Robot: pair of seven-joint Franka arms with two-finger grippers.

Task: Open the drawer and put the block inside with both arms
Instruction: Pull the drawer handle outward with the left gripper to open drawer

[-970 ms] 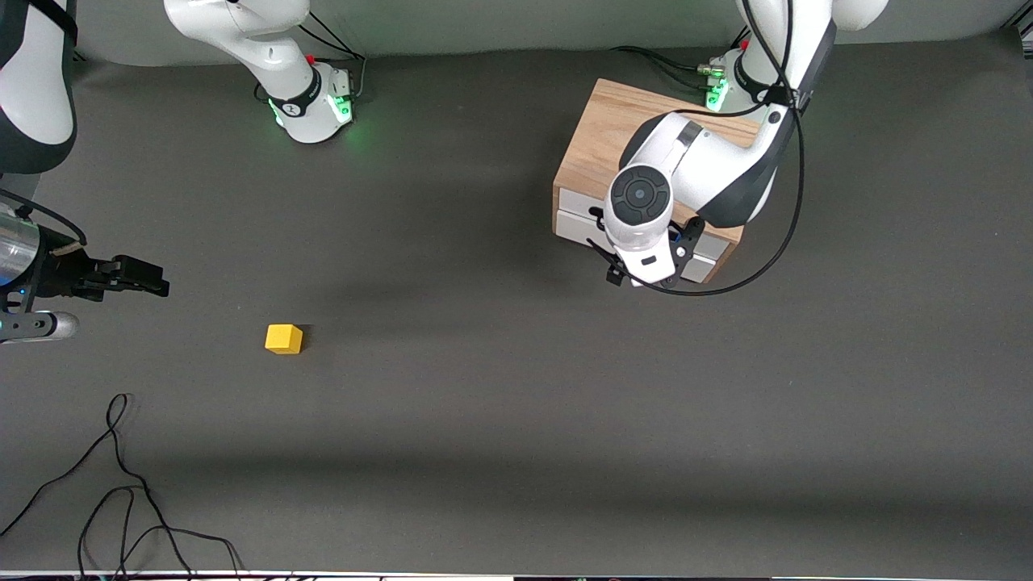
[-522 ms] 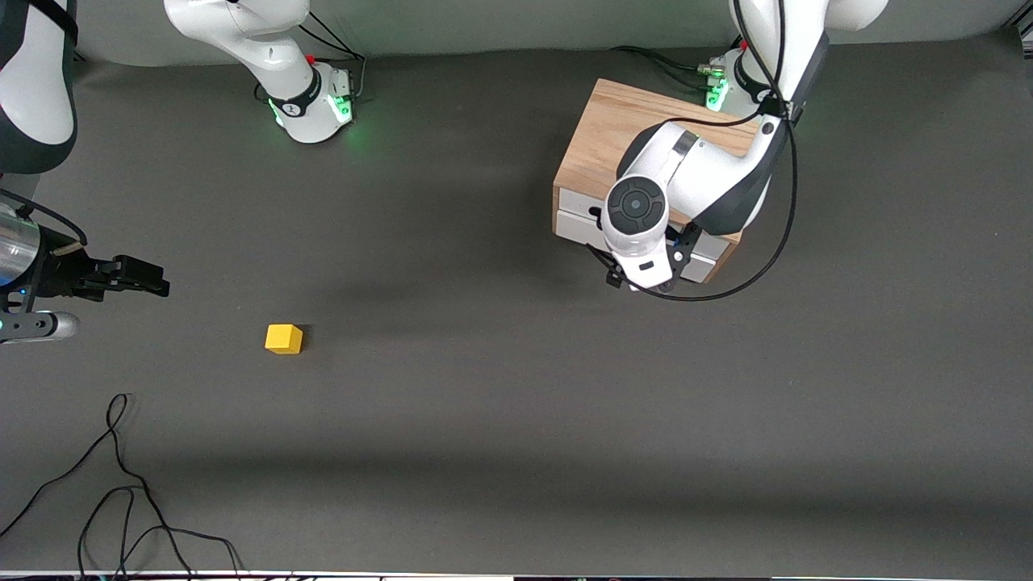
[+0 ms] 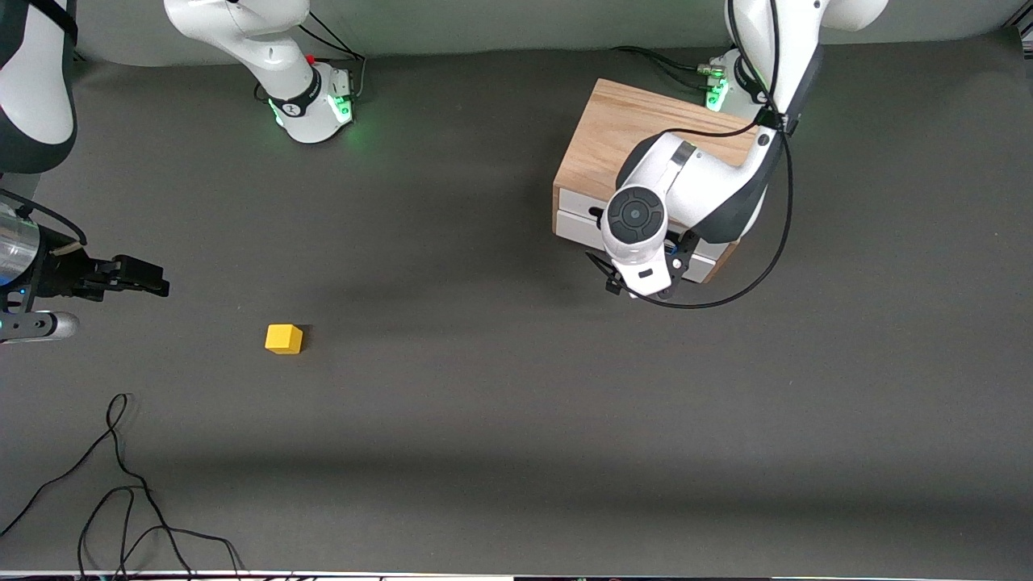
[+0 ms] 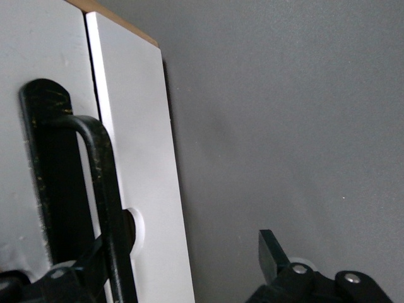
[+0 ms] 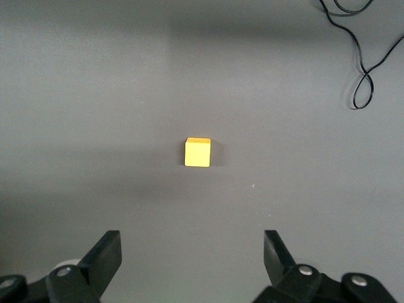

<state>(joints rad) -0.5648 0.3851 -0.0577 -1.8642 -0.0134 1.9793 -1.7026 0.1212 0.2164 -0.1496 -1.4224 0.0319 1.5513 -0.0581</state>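
At the drawer [image 3: 583, 219] front, left hand [image 4: 183, 265] straddles its handle [image 4: 95, 189].

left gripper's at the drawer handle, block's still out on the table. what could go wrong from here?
1. The left gripper is open, with the handle close to one finger, not centred: closing may clip or miss it.
2. The drawer is shut and the box looks unfixed: a pull might drag it.
3. The right gripper hangs open, clear of the block, which lies far from the drawer, so the carry is long.
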